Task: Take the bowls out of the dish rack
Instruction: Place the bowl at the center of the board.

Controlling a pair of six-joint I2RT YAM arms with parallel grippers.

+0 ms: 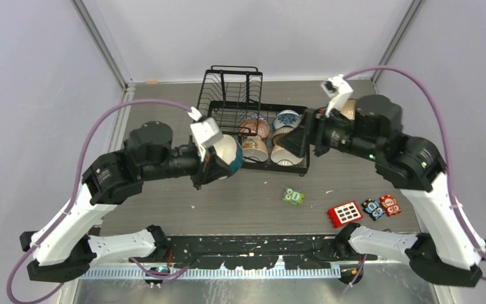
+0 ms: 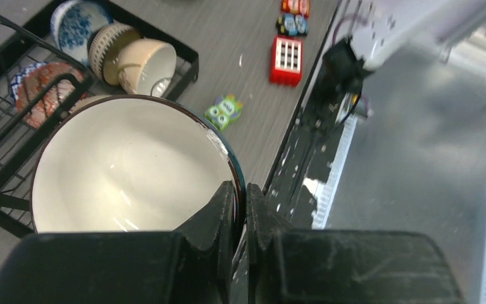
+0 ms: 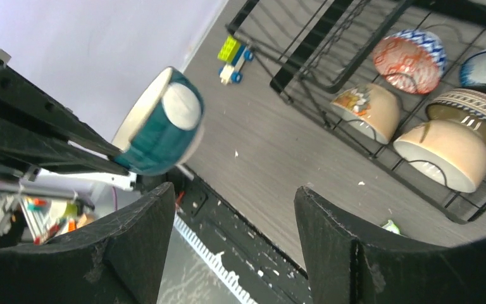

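**A:** From above, what is the risk?

**B:** The left end effector is clamped on the rim of the teal bowl, which hangs in the air over the front left part of the dish rack. A rim pinch on a tilted bowl could let it pivot or slip, I think, and drop onto the rack. The right end effector hovers over the rack's right side, jaws apart and holding nothing. Several bowls sit in the lower tray.

**A:** And the left wrist view?

**B:** One finger is inside the bowl's cream interior and the other is outside, so they bite only a thin strip of wall. Glazed ceramic is probably slick. The rack's wires lie below the bowl, so a careless swing might clip them.

**A:** The right wrist view?

**B:** Its fingers stand wide apart with nothing between them. A cream bowl lies on its side among the wires. If a finger caught a wire while reaching in, it could jolt the rack. The two arms are also near each other, so they might crowd.
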